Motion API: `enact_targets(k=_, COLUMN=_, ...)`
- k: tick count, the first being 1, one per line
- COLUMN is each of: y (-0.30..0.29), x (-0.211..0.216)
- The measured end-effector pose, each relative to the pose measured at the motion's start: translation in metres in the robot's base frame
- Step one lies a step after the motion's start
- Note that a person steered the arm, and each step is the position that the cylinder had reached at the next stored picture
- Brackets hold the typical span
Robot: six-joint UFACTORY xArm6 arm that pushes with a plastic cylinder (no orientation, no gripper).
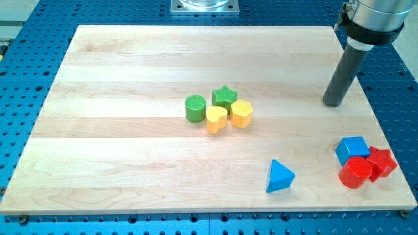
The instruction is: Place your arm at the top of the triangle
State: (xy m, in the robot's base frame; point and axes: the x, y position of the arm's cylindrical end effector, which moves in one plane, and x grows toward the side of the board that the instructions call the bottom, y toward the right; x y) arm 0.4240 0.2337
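Eight blocks: we count them on the wooden tabletop (117, 163), in two clusters plus one block alone.
Our tip: my tip (334, 104) rests on the tabletop near the view's right edge, touching no block.
Gripper: we carry none; the arm ends in a plain dark rod, so nothing opens, closes or is held.
Blue triangle: the blue triangle (279, 176) lies alone, below our tip and to its left, well apart from it.
Right cluster: the blue cube (351, 149), red cylinder (355, 173) and red star (381, 162) sit bunched together, below our tip and slightly to its right, towards the view's bottom right corner.
Centre cluster: the green cylinder (194, 108), green star (224, 97), yellow heart (217, 119) and yellow hexagon (241, 113) huddle together, far to the left of our tip at about its height in the view.
Triangle's neighbours: the right cluster stands near the triangle, on its right, not touching it.
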Motion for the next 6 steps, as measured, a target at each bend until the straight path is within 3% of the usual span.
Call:
enact_targets(k=3, y=-0.002, x=0.0)
enact_targets(k=4, y=-0.054, x=0.036)
enact_targets(k=6, y=-0.079, x=0.061)
